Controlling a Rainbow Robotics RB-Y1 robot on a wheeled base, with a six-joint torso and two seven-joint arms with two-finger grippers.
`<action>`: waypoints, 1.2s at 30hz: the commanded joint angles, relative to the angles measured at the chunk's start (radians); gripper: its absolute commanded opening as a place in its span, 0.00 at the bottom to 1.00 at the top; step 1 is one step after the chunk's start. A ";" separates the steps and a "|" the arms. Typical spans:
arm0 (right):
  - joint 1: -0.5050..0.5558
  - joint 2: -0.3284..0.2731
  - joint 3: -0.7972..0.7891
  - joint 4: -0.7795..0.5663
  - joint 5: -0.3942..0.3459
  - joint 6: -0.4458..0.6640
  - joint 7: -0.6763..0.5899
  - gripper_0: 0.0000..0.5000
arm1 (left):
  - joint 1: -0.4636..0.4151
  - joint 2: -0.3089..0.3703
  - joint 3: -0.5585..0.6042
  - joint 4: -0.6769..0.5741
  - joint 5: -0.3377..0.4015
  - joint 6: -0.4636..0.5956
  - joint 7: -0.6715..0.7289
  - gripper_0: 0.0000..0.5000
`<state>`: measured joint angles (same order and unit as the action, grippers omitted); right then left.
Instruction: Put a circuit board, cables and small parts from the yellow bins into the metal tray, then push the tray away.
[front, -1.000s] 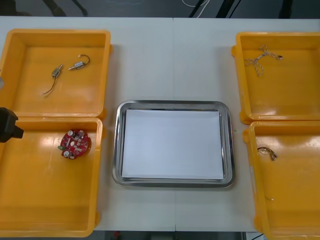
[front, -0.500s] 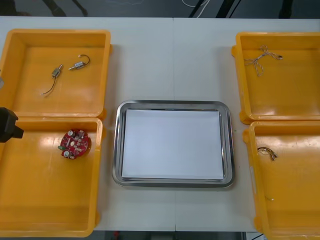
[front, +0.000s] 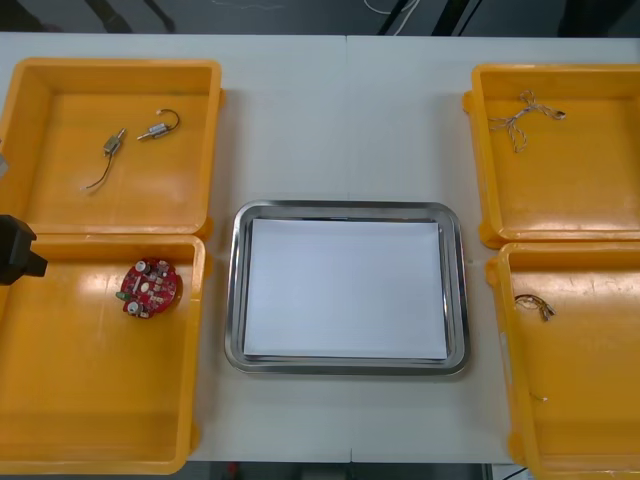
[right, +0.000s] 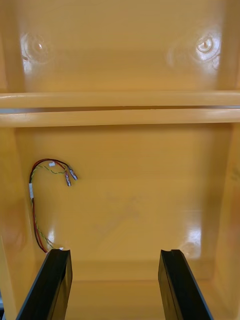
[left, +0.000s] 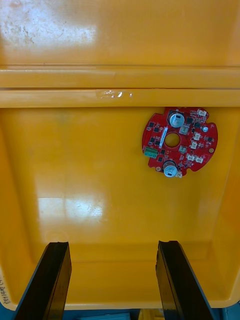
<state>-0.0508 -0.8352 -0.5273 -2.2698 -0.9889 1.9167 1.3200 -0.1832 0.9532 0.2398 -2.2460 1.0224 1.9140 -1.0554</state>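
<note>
- My left gripper (left: 112, 245) hangs released, fingers wide, over the near left yellow bin (left: 90, 165). The red circuit board (left: 179, 141) lies flat beyond the fingertips, untouched.
- My right gripper (right: 115, 252) is released too, above the near right yellow bin (right: 145, 180), with the red and yellow cable (right: 32, 191) just past one finger.
- The metal tray (front: 345, 209) sits mid-worktop (front: 345, 120), white inside.

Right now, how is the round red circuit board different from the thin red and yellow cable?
The round red circuit board is a flat disc with a hole; the thin red and yellow cable is a bent wire. The board lies in the near left yellow bin, the cable in the near right yellow bin. Both lie loose, untouched: the open left gripper faces the board, the open right gripper the cable.
</note>
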 joint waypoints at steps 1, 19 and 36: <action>-0.023 -0.036 0.010 -0.025 0.009 0.003 0.058 1.00 | 0.011 0.009 0.032 -0.023 -0.008 0.006 -0.066 1.00; -0.023 -0.036 0.010 -0.025 0.009 0.003 0.058 1.00 | 0.011 0.009 0.032 -0.023 -0.008 0.006 -0.066 1.00; -0.023 -0.036 0.010 -0.025 0.009 0.003 0.058 1.00 | 0.011 0.009 0.032 -0.023 -0.008 0.006 -0.066 1.00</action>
<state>-0.0508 -0.8352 -0.5273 -2.2698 -0.9889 1.9167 1.3200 -0.1832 0.9532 0.2398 -2.2460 1.0224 1.9140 -1.0554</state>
